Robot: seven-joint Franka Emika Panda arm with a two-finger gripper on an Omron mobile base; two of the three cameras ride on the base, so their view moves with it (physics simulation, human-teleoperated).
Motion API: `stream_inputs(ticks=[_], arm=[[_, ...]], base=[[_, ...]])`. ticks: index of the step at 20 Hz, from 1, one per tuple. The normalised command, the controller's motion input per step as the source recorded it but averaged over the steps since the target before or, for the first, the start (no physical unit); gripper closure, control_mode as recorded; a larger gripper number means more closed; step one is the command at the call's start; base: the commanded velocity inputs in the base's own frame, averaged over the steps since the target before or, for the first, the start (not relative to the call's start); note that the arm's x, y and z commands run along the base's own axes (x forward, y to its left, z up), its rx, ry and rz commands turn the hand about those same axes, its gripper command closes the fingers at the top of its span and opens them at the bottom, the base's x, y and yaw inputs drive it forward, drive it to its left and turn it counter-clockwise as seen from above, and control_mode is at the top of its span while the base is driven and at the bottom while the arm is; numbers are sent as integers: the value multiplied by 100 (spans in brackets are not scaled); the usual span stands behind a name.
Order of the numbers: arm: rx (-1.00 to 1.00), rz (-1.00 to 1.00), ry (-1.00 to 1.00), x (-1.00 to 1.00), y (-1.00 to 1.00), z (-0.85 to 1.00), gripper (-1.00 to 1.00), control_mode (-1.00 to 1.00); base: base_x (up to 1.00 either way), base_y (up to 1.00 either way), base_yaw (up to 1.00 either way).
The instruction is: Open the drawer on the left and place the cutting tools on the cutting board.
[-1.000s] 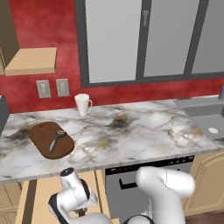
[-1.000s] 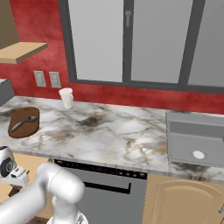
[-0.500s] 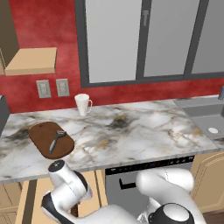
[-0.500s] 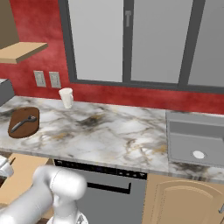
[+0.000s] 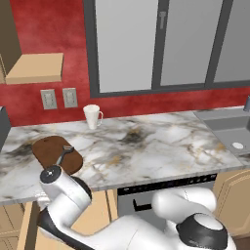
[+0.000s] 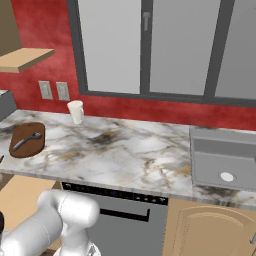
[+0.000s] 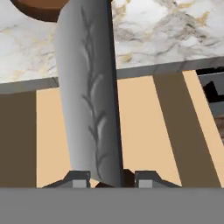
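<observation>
Gripping the silver-bladed knife (image 7: 87, 96) between its tips, the pincer (image 7: 111, 178) hangs over the open drawer (image 7: 131, 127) (peeler (image 5: 62, 157) lies on cutting board (image 5: 49, 146)).

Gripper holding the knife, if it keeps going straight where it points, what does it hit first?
Probably the floor of the open drawer, with the knife blade in the gripper leading; depth is unclear.

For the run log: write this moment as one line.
hand: shut on knife, blade up before lens | drawer: open below | peeler: on cutting board | mug: counter, by wall
</observation>
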Motion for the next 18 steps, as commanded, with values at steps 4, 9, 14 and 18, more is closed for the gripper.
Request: stream_inputs(ticks=[4,9,14,18], arm=[[0,-6,-15,90,78,100,100,-100],[0,-7,-12,72,76,98,100,-100],[0,-5,-3,80,27,59,100,-100],[0,0,0,16,0,4,100,-100]], base=[[0,0,0],[0,0,0],[0,0,0],[0,0,0]])
